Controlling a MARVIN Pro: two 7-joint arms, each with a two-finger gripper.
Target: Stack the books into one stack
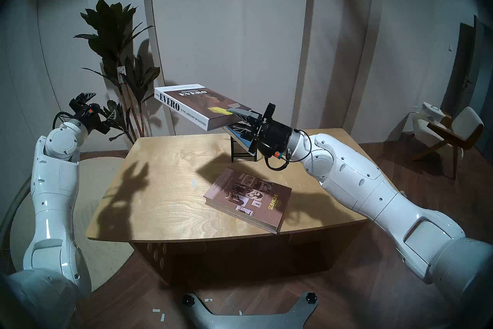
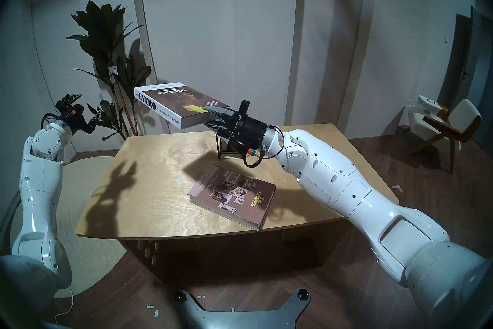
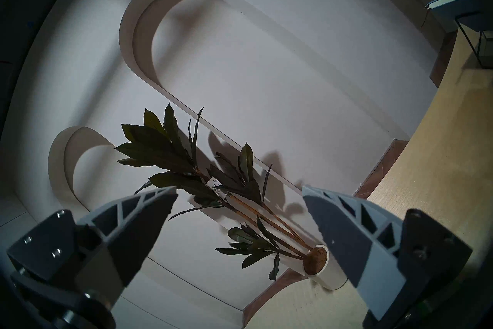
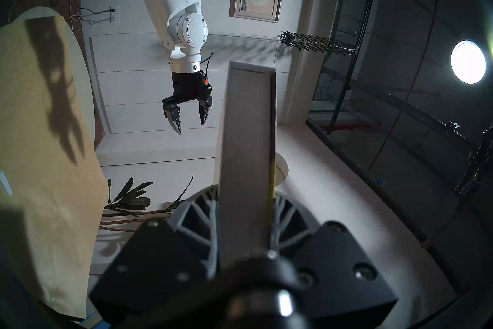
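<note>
My right gripper (image 1: 230, 117) (image 2: 207, 115) is shut on one short edge of the thick brown "EVERO" book (image 1: 196, 104) (image 2: 174, 104). It holds that book in the air, tilted, above the far side of the table. In the right wrist view the book's edge (image 4: 246, 133) runs up between the fingers (image 4: 198, 211). The large mauve-brown "HOMES" book (image 1: 248, 197) (image 2: 232, 195) lies flat near the table's front right. A thin blue book (image 1: 241, 139) (image 3: 448, 4) leans on the rack behind the right wrist. My left gripper (image 1: 102, 104) (image 2: 86, 106) (image 3: 240, 190) (image 4: 190, 127) hangs open and empty, raised off the table's left.
A black wire rack (image 1: 234, 156) (image 3: 469, 40) stands at the far middle of the wooden table (image 1: 160, 187). A potted plant (image 1: 114, 40) (image 3: 202, 176) stands behind the far left corner. A chair (image 1: 450, 130) is far off at the right.
</note>
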